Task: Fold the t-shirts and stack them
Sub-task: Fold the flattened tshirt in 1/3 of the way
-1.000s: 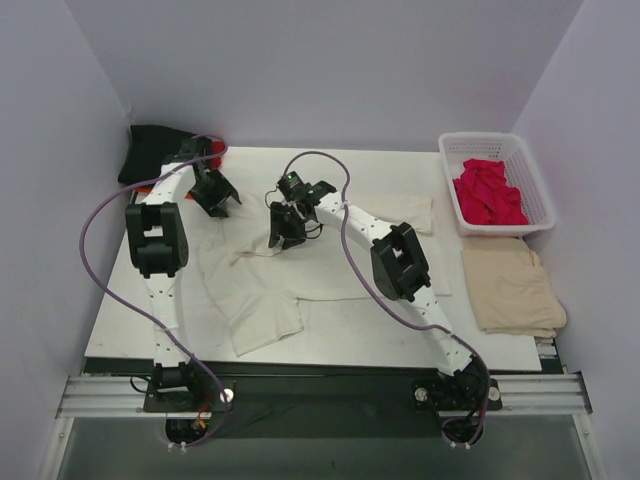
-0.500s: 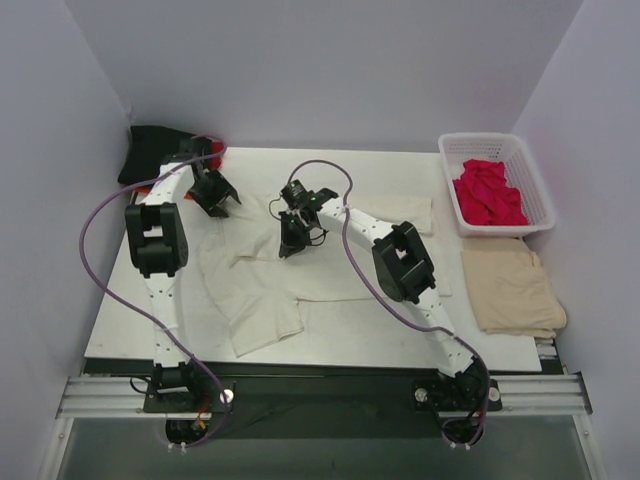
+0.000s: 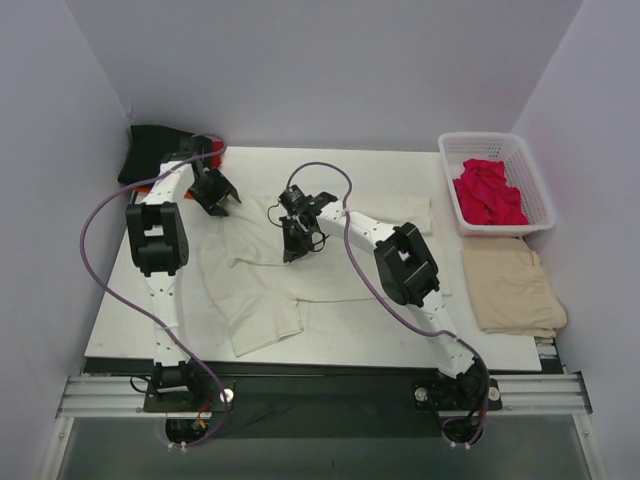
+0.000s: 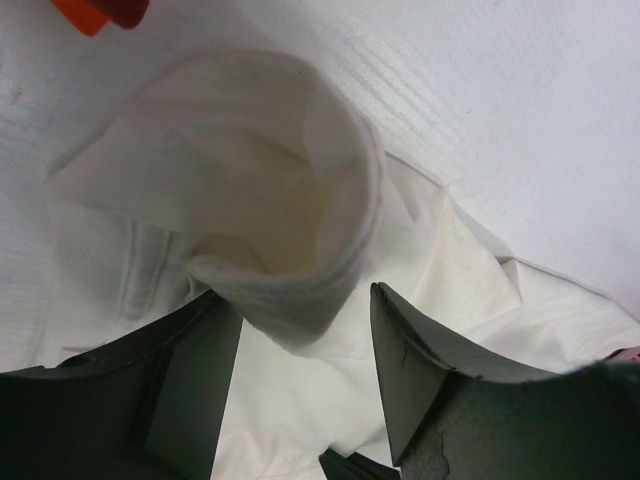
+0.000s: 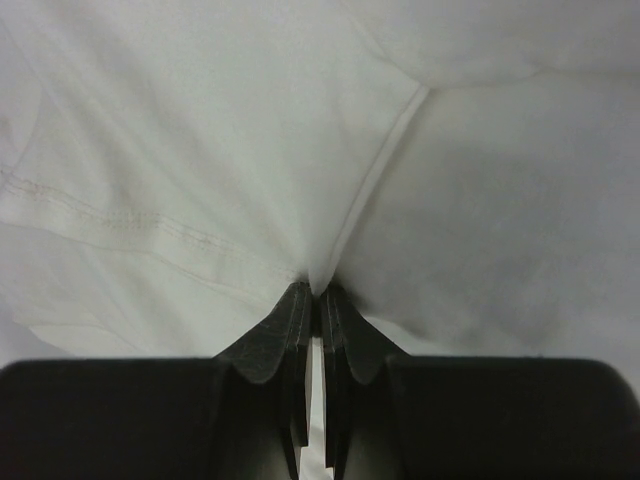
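From above, the cream shirt [image 3: 262, 290] lies rumpled on the table [image 3: 400, 345], from centre to 8 o'clock. The right end effector [image 3: 298, 245] sits on its middle, and the left end effector [image 3: 216, 193] hovers at 10 o'clock.

Left wrist: jaws wide, a sleeve [image 4: 260, 190] puckered just ahead, unclamped.

Right wrist: jaws pinched tight on a cloth ridge.

Spreading looks to be in hand. Next, I'd guess, the left closes on that sleeve.

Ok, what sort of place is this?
Probably a lab test cell: plain walls boxing a white table, robot arms bolted to a metal rail, a cream-white t-shirt laid out, a white lattice basket.
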